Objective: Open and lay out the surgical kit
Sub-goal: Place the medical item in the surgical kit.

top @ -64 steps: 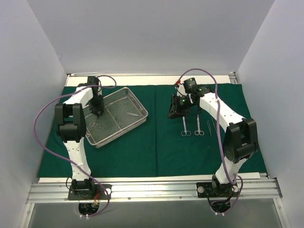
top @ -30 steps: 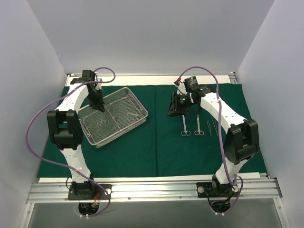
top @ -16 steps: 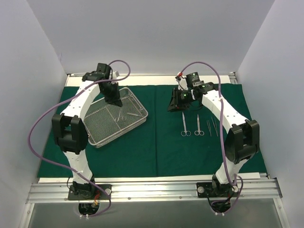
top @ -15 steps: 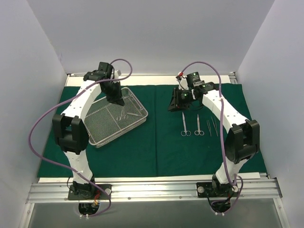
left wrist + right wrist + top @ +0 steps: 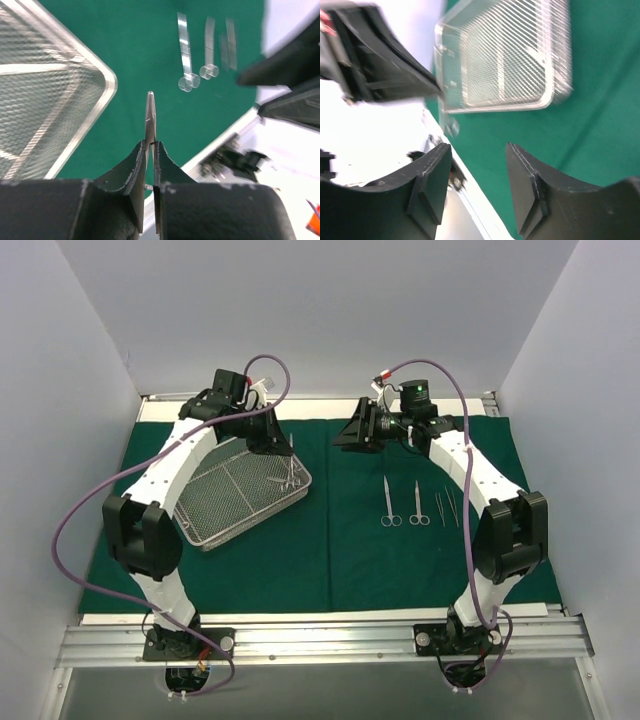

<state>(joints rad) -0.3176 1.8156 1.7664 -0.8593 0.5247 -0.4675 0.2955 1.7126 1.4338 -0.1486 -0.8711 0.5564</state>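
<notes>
The dark green cloth [image 5: 330,550] lies spread flat, with the silver wire-mesh tray [image 5: 205,536] on its left half. My left gripper [image 5: 277,443] hovers over the tray's right corner, shut on a slender steel instrument [image 5: 150,112] whose tip sticks out past the fingers. In the left wrist view the left gripper [image 5: 150,146] is over the cloth just beyond the tray [image 5: 102,92]. Two ring-handled instruments [image 5: 387,502] [image 5: 416,502] and tweezers [image 5: 446,508] lie in a row on the right. My right gripper [image 5: 347,436] hangs open and empty above the cloth's far middle.
White walls close in the left, back and right. The cloth's far edge meets a pale table strip [image 5: 320,408]. One more thin instrument [image 5: 274,480] lies in the tray. In the right wrist view the tray [image 5: 495,107] is ahead of the open right gripper [image 5: 479,150].
My left gripper has lifted an instrument out of the tray and carried it right, to the tray's right corner. The right gripper has risen, swung left and opened wider.
</notes>
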